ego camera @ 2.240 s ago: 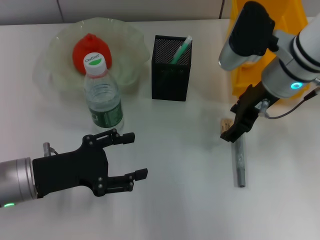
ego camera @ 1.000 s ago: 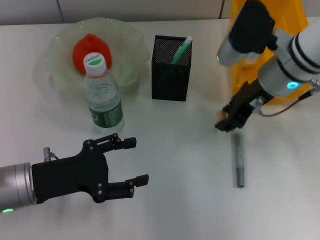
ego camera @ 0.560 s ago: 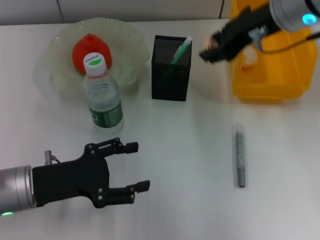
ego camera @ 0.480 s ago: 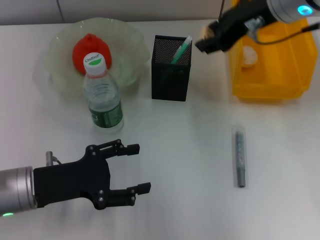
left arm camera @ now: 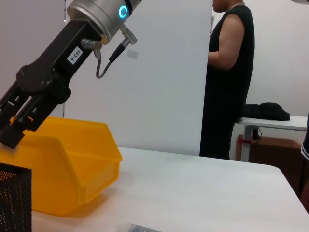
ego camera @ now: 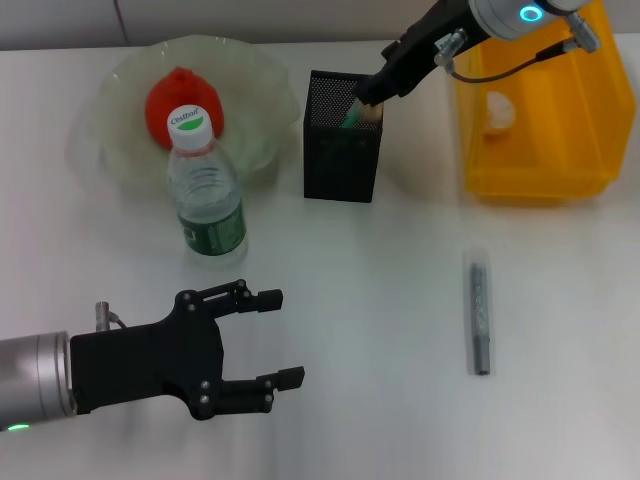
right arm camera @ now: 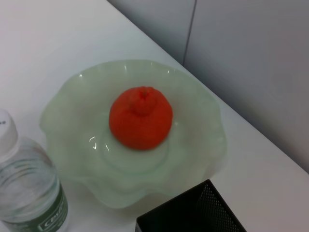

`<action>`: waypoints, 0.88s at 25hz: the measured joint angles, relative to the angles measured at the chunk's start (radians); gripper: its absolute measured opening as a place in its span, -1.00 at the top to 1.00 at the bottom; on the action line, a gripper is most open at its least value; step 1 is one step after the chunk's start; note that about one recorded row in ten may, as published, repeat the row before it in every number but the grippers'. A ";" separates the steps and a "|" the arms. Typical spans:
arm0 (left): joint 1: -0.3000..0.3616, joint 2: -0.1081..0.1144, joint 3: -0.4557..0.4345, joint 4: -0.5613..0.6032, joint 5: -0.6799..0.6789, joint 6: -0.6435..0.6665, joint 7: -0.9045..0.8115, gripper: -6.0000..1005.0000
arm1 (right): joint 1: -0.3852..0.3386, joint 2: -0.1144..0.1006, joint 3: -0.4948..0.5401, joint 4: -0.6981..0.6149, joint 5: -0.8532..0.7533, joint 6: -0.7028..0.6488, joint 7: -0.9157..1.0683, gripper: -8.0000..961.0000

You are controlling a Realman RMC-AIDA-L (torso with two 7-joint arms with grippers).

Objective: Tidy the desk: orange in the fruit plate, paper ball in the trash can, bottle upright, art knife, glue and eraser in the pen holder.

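My right gripper (ego camera: 366,97) is opening to let go of the small tan eraser (ego camera: 371,110) just over the open top of the black mesh pen holder (ego camera: 340,165). The mint-green art knife (ego camera: 351,116) stands inside the holder, mostly hidden by the gripper. The grey glue (ego camera: 480,312) lies on the table to the right. The orange (ego camera: 178,98) sits in the pale green fruit plate (ego camera: 255,75). The bottle (ego camera: 206,195) stands upright in front of the plate. The white paper ball (ego camera: 497,110) lies in the yellow trash can (ego camera: 540,160). My left gripper (ego camera: 275,337) is open and empty near the table's front left.
The right wrist view shows the orange (right arm camera: 141,117), the plate (right arm camera: 198,121), the bottle (right arm camera: 29,193) and a corner of the pen holder (right arm camera: 193,215). The left wrist view shows the right gripper (left arm camera: 12,130) above the trash can (left arm camera: 67,164); a person stands behind the table.
My right gripper has lifted the eraser from the table beside the glue and carried it up and left, past the trash can, to above the pen holder. The left arm has barely drifted.
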 joint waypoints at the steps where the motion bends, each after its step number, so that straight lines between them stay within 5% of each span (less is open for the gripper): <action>1: -0.001 0.000 0.000 0.000 0.000 -0.001 0.002 -0.62 | 0.000 0.000 0.001 -0.002 0.001 -0.001 0.000 0.02; 8: -0.004 0.001 0.000 0.000 0.004 -0.001 0.001 -0.62 | -0.040 0.001 0.011 -0.131 -0.007 -0.132 0.127 -0.46; 15: -0.009 0.001 0.000 0.001 0.013 -0.003 -0.001 -0.62 | -0.224 0.010 -0.007 -0.397 -0.044 -0.345 0.405 -0.59; 22: -0.016 0.000 0.000 0.000 0.027 -0.004 0.000 -0.62 | -0.371 0.012 -0.054 -0.349 -0.045 -0.313 0.429 -0.59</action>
